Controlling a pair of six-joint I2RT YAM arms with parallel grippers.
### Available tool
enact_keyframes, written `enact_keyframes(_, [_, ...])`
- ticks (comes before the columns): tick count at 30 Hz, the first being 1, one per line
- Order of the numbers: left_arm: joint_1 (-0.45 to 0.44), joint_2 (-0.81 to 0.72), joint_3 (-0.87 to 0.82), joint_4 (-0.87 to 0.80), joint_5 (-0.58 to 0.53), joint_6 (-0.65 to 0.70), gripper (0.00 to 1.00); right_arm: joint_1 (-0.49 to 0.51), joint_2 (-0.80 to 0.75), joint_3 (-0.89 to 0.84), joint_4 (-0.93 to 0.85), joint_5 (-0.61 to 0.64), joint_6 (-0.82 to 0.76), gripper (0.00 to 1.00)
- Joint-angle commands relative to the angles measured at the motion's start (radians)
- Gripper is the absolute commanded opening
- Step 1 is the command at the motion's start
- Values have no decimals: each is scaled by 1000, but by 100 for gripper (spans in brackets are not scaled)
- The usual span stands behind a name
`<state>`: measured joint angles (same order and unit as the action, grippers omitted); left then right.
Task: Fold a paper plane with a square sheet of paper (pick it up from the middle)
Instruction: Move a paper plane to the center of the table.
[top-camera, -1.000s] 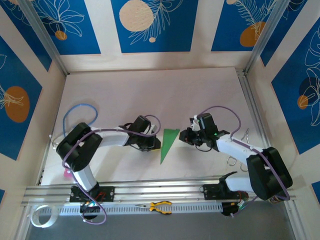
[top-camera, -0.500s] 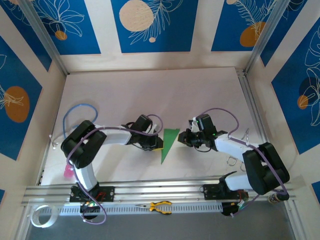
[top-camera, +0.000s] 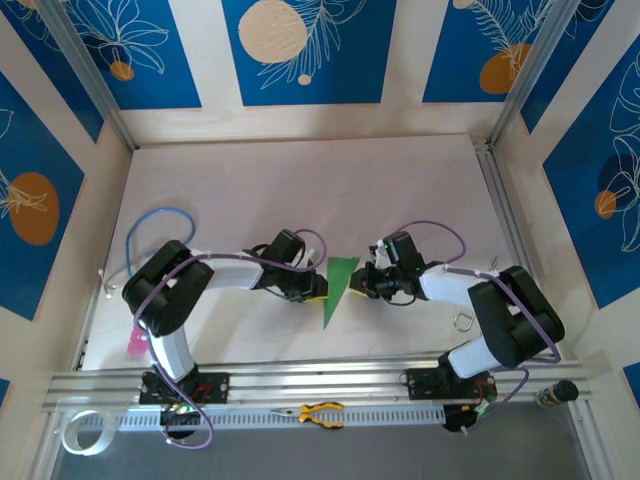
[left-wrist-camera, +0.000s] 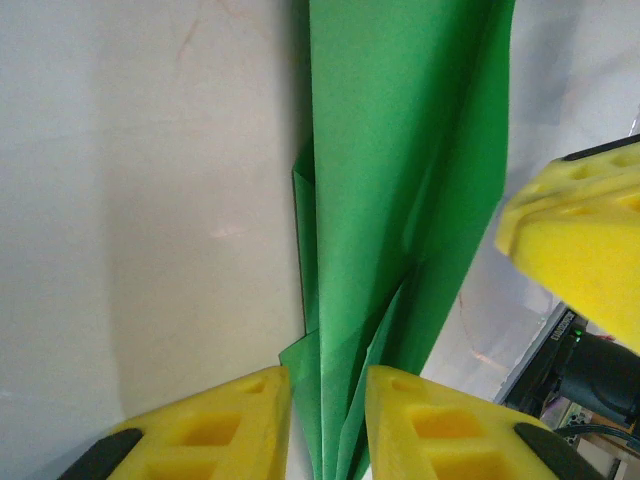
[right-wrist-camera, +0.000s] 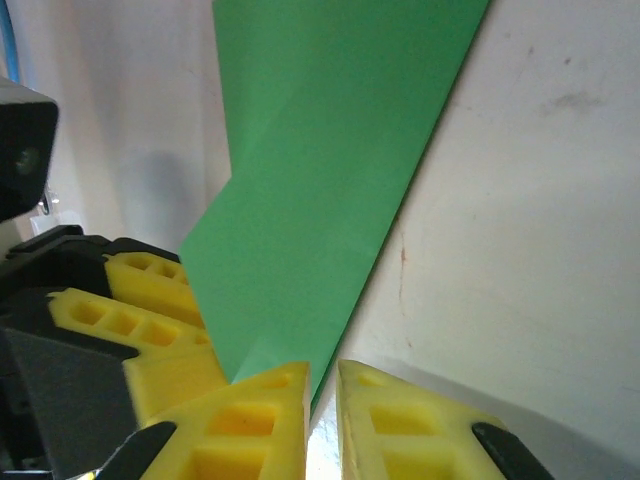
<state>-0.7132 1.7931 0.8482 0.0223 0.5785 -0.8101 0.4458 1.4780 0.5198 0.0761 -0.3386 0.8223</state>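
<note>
No legible text, label, brand, number or sign on any visible surface.

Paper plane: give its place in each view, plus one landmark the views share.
Top external: paper plane mid-picture, between left gripper and right gripper, tip pointing down.
Left wrist: it runs from the top edge down between the yellow fingers.
Right wrist: upper centre, narrowing downward.
Shared landmark: the left gripper, at the plane's edge.

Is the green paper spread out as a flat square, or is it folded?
Folded. From above, the green paper is a slim pointed wedge, not a square; the left wrist view shows several creased layers stacked.
</note>
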Motion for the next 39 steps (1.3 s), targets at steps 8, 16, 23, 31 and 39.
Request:
enact_keyframes(8, [9, 54, 49, 17, 34, 23, 30, 25, 61, 39, 27, -36, 18, 15])
enact_keyframes(16, [7, 64, 61, -5, 52, 25, 30, 36, 91, 46, 24, -36, 21, 14])
enact_keyframes(23, [-5, 79, 75, 15, 96, -7, 27, 39, 107, 44, 36, -44, 23, 9])
enact_keyframes(31, [-8, 83, 71, 39, 98, -30, 24, 42, 123, 36, 50, -59, 23, 7])
enact_keyframes(39, [-9, 77, 78, 35, 90, -28, 15, 42, 120, 32, 62, -63, 33, 8])
